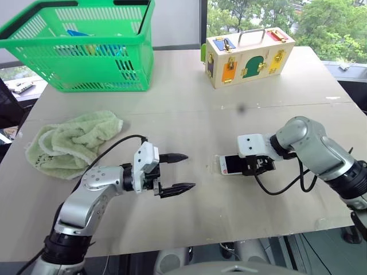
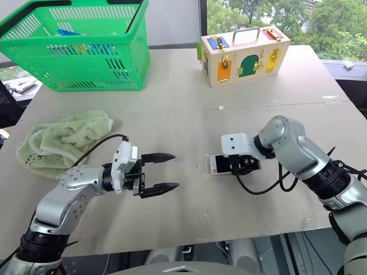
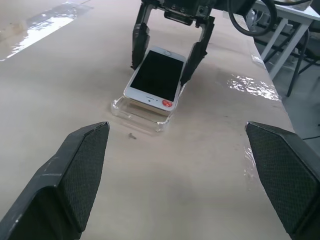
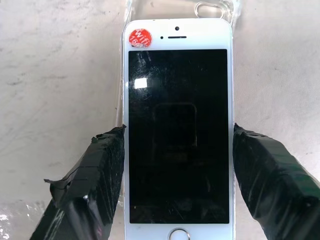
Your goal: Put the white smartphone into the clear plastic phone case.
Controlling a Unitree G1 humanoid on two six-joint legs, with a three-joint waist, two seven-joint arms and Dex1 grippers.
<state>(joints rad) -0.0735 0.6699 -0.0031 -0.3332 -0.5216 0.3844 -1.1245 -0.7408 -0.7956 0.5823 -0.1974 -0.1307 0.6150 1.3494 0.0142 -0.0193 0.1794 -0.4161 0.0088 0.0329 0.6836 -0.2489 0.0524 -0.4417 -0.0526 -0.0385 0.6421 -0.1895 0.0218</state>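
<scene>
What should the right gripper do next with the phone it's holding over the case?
Probably ease the white smartphone down flat. The right gripper holds it by its long edges, tilted, with the sticker end resting on the clear plastic phone case and the other end raised, so it does not look seated yet.

The table (image 1: 189,132) is seen from above and the near side by both head views, facing forward and down. From the left wrist, a low look is taken rightward across the tabletop toward the white smartphone (image 3: 155,76). From the right wrist, the same phone is viewed steeply and very close. It is shared by all views.
</scene>
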